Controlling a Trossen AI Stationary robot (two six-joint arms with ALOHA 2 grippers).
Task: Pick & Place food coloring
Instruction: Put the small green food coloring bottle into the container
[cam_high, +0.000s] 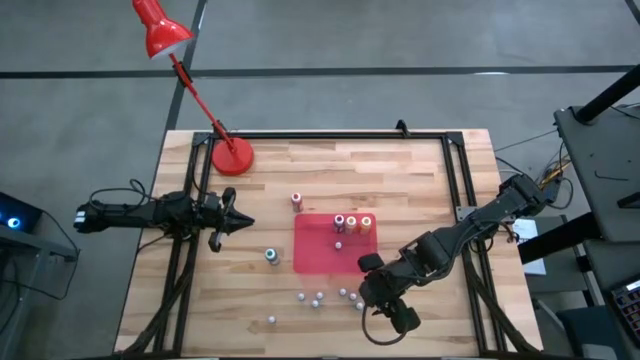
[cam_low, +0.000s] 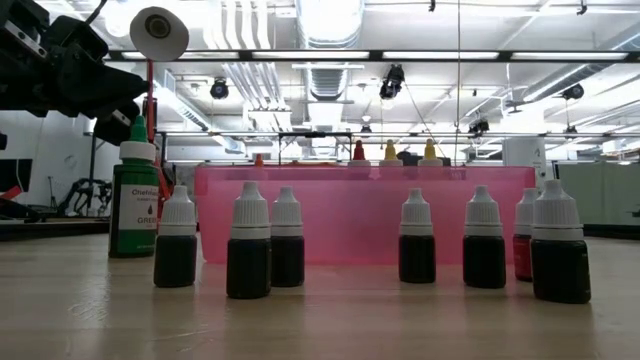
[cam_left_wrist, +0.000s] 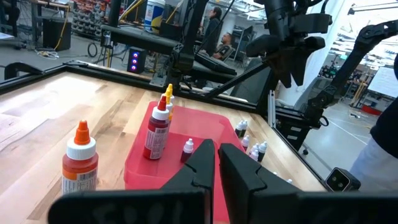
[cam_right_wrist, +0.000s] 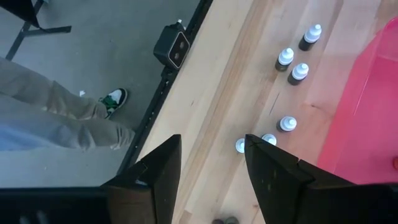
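High view: wooden worktop with a red tray near its middle. Three food coloring bottles stand in a row at the tray's far right corner; one red bottle stands on the wood just off the far left corner, and a green bottle stands left of the tray. Small white-capped dark bottles are scattered along the tray's near edge. A red desk lamp sits at the far left. The left gripper hovers left of the tray with jaws closed, holding nothing. The right gripper hangs just beyond the near right corner of the tray.

Low view: the dark bottles stand in a line before the pink tray wall; the green bottle is at left.

Left wrist view: jaws together, empty; an orange bottle stands beside the tray and a red one in it.

Right wrist view: jaws partly apart and empty (small bottles on the wood beneath); a person's legs show on the floor beyond the worktop edge.
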